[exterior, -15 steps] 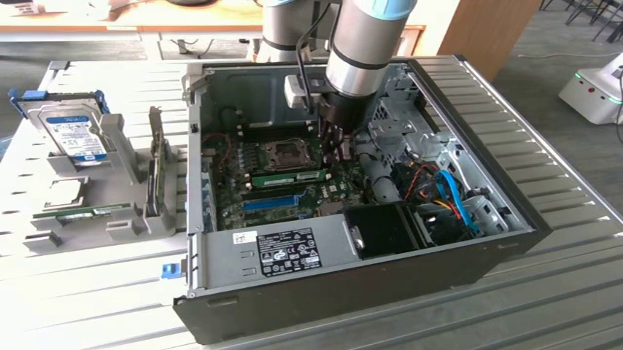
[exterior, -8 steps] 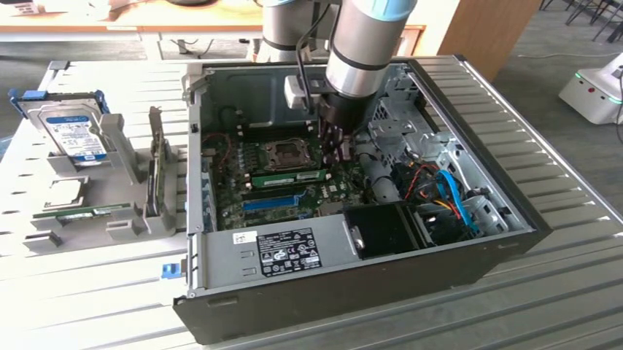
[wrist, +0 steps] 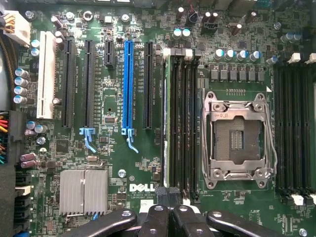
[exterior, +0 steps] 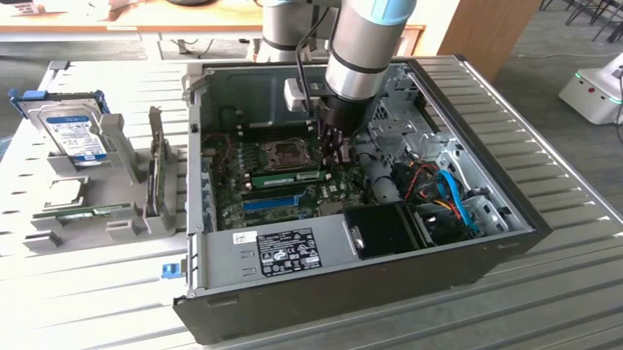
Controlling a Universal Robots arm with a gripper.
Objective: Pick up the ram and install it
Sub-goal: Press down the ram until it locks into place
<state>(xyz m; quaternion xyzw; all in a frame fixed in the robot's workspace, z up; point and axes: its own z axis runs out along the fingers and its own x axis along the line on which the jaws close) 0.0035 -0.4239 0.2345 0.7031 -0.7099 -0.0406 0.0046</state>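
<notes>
Nearest in the exterior view is the ridged grey metal table (exterior: 545, 292). On it lies the big black open computer case (exterior: 506, 240). Its grey near wall has a white sticker (exterior: 282, 255) on it.

Just behind that wall, at 4 o'clock from the middle of the case, sits a black square fan box (exterior: 384, 230). At 9 o'clock from the fan box is the long blue plastic slot (exterior: 268, 203) (wrist: 128, 84) on the green main board (exterior: 229, 211) (wrist: 113, 163).

A little farther in is the ram (exterior: 292, 177) (wrist: 167, 123), a thin green stick. It stands in a black slot on the board, at 6 o'clock from the square silver chip socket (exterior: 289, 152) (wrist: 237, 138).

The black gripper (exterior: 336, 154) (wrist: 167, 195) hangs at 3 o'clock from the socket, near one end of the ram. Its fingers are pressed together and hold nothing.

At 9 o'clock from the case stands a grey plastic rack (exterior: 117, 230) with another thin green stick (exterior: 93, 212) lying in it. A grey upright card (exterior: 154, 171) stands in the rack too. Farther back in the rack is a silver hard drive with a blue label (exterior: 78, 131).
</notes>
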